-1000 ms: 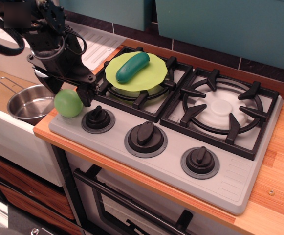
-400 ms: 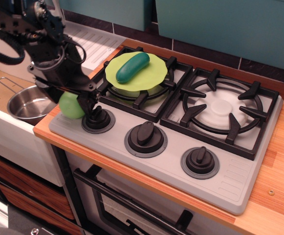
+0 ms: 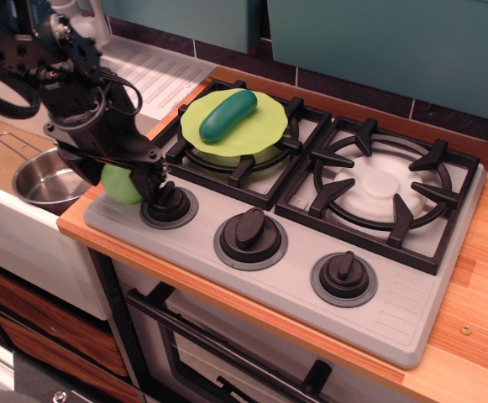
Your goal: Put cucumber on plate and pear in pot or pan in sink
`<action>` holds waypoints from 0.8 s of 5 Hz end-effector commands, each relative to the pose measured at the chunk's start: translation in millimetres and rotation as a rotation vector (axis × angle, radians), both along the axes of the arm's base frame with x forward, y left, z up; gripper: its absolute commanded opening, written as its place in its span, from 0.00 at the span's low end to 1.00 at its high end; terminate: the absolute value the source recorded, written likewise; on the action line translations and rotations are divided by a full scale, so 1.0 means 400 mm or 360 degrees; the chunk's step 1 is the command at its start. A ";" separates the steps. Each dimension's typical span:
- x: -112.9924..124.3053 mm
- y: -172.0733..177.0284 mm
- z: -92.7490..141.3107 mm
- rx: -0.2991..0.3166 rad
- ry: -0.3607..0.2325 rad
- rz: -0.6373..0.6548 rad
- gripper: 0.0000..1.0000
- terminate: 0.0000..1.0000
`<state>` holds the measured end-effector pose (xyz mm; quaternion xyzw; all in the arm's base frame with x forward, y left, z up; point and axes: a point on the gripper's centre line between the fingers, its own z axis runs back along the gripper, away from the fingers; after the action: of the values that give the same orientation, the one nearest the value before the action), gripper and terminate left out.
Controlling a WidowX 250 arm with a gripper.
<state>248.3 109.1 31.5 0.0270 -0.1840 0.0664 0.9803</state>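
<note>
A wooden counter (image 3: pixel 479 277) carries a grey stove (image 3: pixel 395 311) with two black burner grates and three knobs along its front edge; dark tiles and teal panels form the back wall. A white sink (image 3: pixel 25 227) adjoins the counter on the left side of the view.

The claw (image 3: pixel 134 180) hangs low over the front left corner of the stove, at the end of a black arm (image 3: pixel 67 75) with looped cables. The pear (image 3: pixel 119 184) sits between the claw's fingers. One dark finger (image 3: pixel 153 183) shows on the side of the pear toward the knobs; the other finger shows on the sink side. The jaws stand about a pear's width apart. Whether they press on the pear cannot be told, as the contact faces are not visible.

Positions relative to the claw:
- Nearest knob (image 3: pixel 169 204): just beside the claw, toward the stove centre, touching or nearly touching the nearer finger.
- Pan (image 3: pixel 46 180): just beside the claw on the sink side, lower, inside the basin, wire handle pointing away.
- Plate (image 3: pixel 237 122): behind the claw and to its stove side, resting on the nearer grate.
- Cucumber (image 3: pixel 227 115): lying on the plate, well apart from the claw.
- Drainboard (image 3: pixel 164 75): behind the claw, beyond the arm.
</note>
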 end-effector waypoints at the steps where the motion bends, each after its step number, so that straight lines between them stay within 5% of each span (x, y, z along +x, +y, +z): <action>1: 0.004 0.002 0.002 -0.0035 -0.0035 -0.0038 1.00 0.00; 2: 0.001 0.001 0.002 -0.0051 -0.0028 -0.0043 1.00 0.00; 3: -0.002 -0.002 0.012 -0.0075 -0.0004 -0.0038 0.00 0.00; 4: -0.004 -0.002 0.025 -0.0080 0.0017 -0.0044 0.00 0.00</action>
<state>236.5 106.8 28.3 -0.0119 -0.1516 0.0577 0.9867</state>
